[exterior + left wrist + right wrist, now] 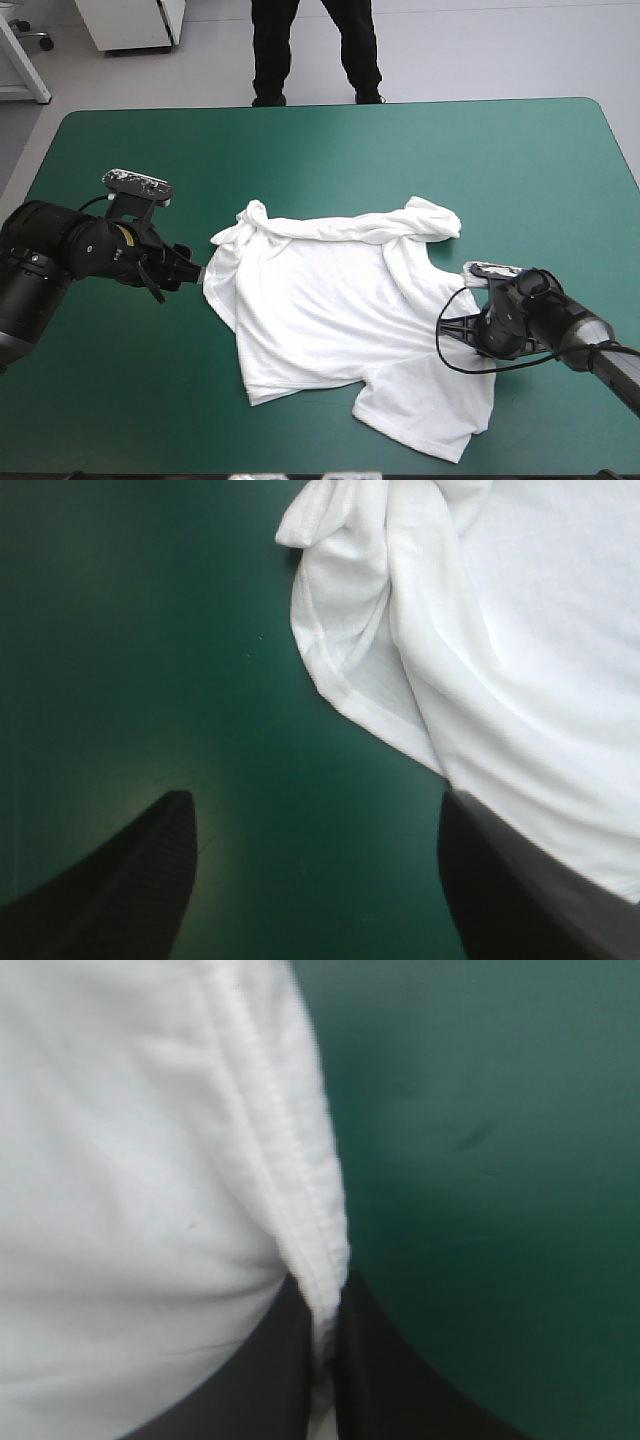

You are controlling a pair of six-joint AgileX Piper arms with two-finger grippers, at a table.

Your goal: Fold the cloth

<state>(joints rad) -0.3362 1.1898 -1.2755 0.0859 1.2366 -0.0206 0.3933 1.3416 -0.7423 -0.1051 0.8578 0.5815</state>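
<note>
The white T-shirt lies mostly spread on the teal-green cover, its far edge bunched into twisted rolls. My left gripper is raised at the shirt's left edge and stands open; in the left wrist view bare cover lies between the fingers and one finger overlaps the cloth at its hem. My right gripper is at the shirt's right side, and in the right wrist view its fingers are shut on the T-shirt's stitched hem.
Bare teal-green cover stretches wide beyond the shirt toward the far edge and to both sides. The shirt's near corner lies close to the table's front edge.
</note>
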